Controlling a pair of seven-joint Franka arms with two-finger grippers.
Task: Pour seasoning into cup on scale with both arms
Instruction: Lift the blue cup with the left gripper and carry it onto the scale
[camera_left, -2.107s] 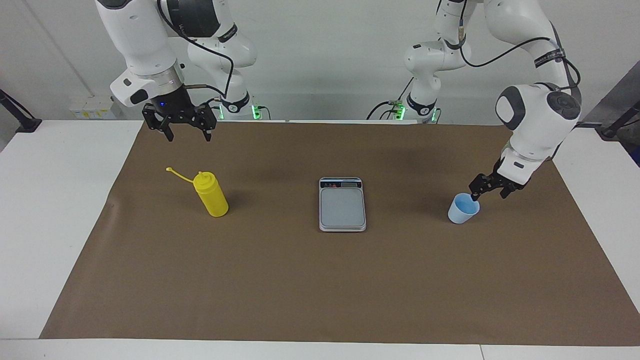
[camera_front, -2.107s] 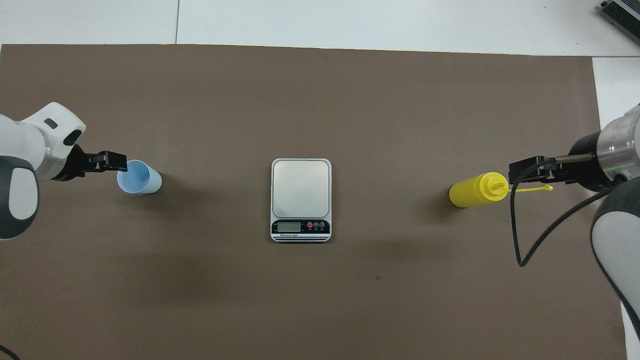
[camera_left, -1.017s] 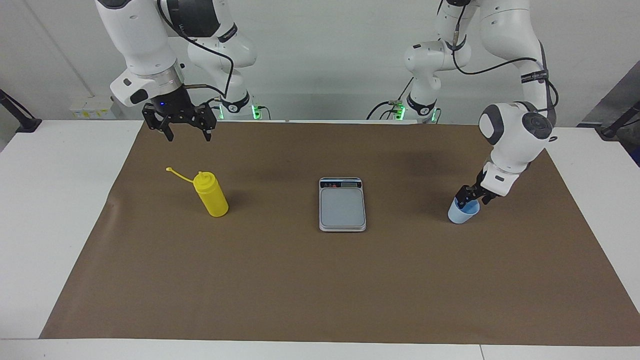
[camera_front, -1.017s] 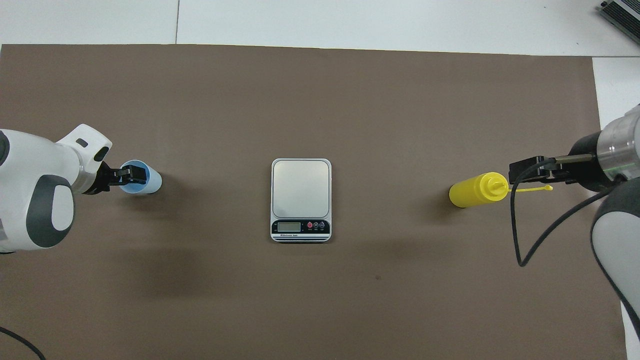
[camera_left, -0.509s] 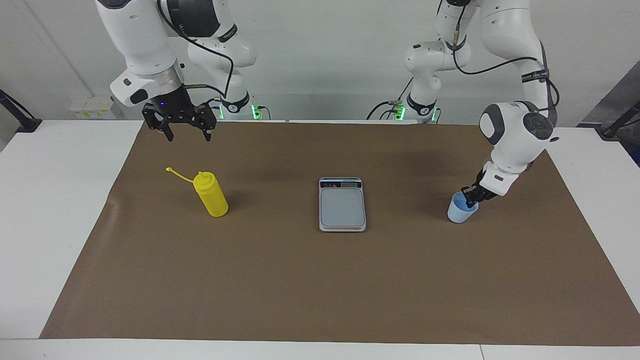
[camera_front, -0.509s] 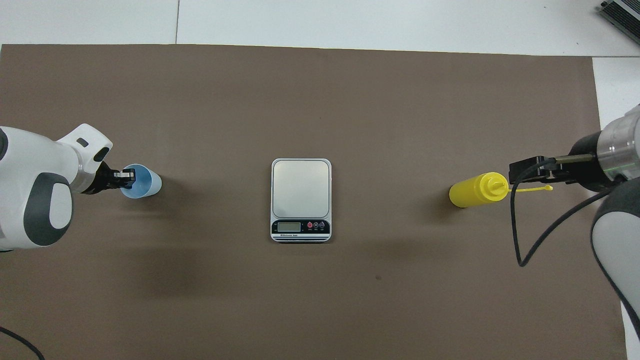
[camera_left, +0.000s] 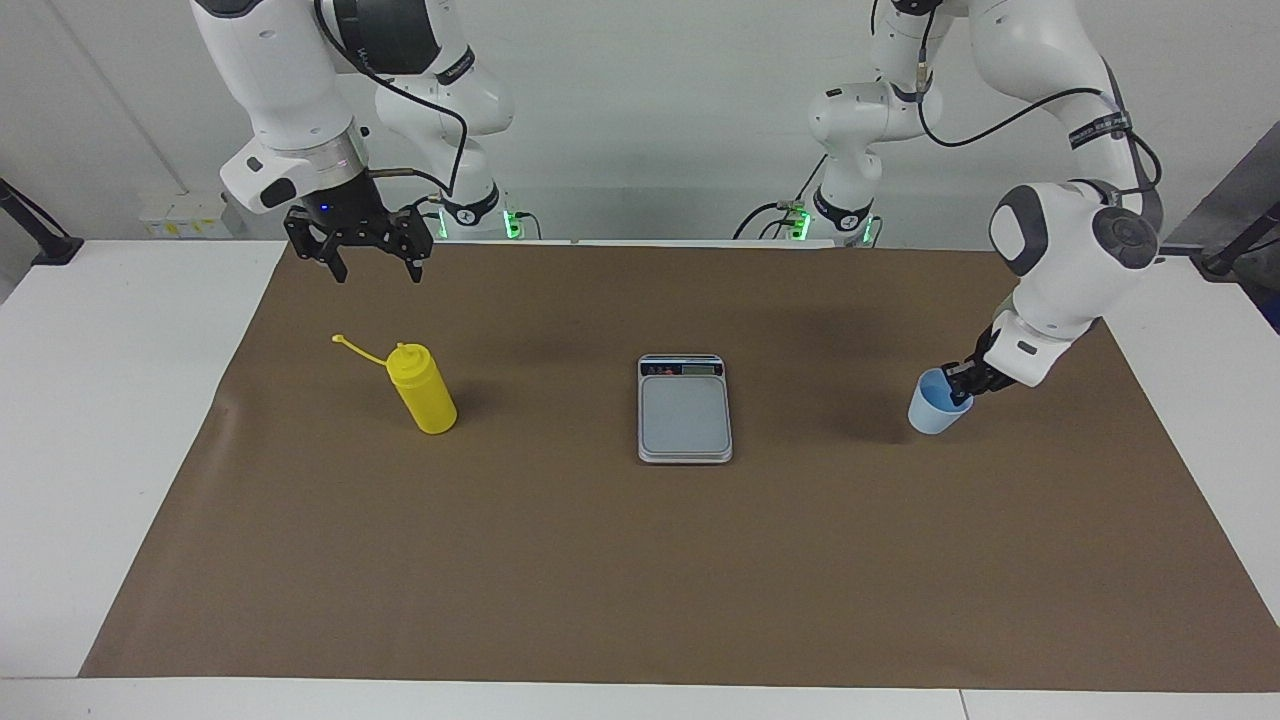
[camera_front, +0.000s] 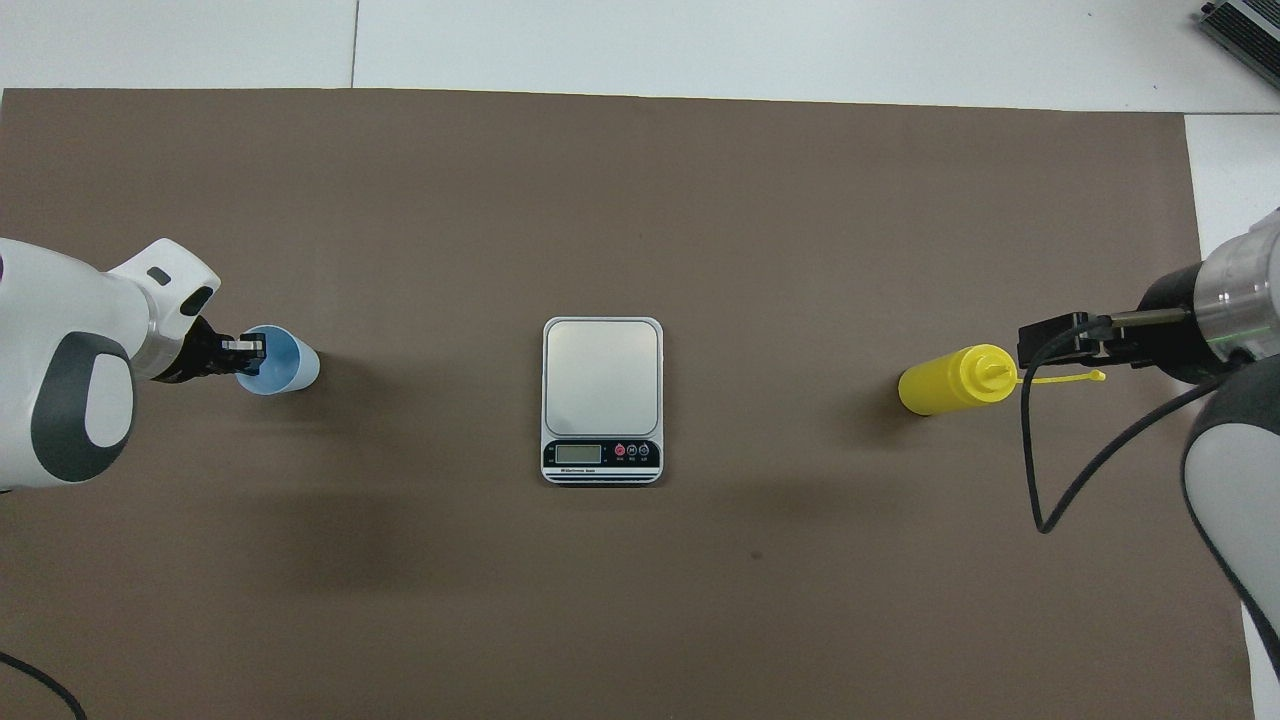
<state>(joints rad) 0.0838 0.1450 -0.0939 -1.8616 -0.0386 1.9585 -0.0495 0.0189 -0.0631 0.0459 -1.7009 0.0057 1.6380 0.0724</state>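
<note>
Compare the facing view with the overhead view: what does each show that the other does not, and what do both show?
Only the facing view shows both arm bases and the right gripper open in the air, well above the table, about over the yellow bottle.

Only the overhead view shows the scale's display and buttons plainly.

Both show the bottle upright on the brown mat, the scale bare at the centre, and the left gripper shut on the rim of the blue cup.

We see a yellow bottle (camera_left: 424, 390), a pale blue cup (camera_left: 935, 405), a silver-grey scale (camera_left: 685, 408) and a plain brown mat (camera_left: 640, 560).
</note>
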